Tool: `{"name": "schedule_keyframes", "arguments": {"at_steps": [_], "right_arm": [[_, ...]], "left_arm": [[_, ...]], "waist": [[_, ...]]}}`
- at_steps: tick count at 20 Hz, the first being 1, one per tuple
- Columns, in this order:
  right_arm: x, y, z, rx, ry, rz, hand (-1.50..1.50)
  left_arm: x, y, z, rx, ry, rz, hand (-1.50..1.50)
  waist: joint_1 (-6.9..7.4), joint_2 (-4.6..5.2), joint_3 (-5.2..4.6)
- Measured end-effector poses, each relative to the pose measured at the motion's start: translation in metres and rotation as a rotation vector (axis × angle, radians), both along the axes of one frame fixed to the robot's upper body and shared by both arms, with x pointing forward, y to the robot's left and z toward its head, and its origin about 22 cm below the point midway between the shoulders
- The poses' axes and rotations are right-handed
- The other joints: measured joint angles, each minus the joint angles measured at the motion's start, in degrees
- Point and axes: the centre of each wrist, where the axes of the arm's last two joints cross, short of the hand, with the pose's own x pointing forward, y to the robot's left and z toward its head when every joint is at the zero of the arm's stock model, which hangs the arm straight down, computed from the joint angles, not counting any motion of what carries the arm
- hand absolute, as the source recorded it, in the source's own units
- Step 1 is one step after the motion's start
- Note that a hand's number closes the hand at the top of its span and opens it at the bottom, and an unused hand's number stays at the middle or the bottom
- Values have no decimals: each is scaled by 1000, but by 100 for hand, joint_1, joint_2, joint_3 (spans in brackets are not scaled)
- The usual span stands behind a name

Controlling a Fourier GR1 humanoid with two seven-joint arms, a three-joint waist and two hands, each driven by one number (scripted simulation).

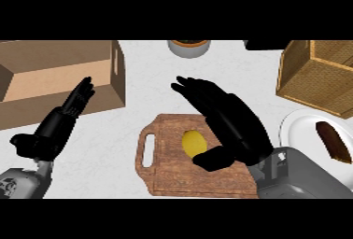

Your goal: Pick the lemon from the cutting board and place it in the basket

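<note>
My right hand, fingers apart, hovers beside the lemon on the cutting board; grasp and basket placement remain.

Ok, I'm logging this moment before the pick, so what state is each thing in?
lemon: lying on the cutting board, not held
right hand: open, over the board beside the lemon
left hand: open, fingers up, resting
basket: nothing visible inside
cardboard box: open
plate: holds a brown item

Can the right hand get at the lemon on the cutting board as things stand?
Probably yes. The right hand is open just beside the lemon, thumb near its lower end, and nothing lies between them on the cutting board.
</note>
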Motion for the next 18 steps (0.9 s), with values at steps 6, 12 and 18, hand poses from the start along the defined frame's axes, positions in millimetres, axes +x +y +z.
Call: {"name": "schedule_keyframes", "arguments": {"at_steps": [6,12,18], "right_arm": [[-7,-4,50,-291,156,11,-150],[-20,-19,95,-357,270,51,-150],[-28,-48,110,-323,293,49,-150]], "left_arm": [[1,0,4,1,-8,-3,0],[2,-4,1,0,-11,-14,0],[2,-2,6,3,-15,-16,0]], "waist": [[33,28,6],[62,66,20],[98,91,26]]}}
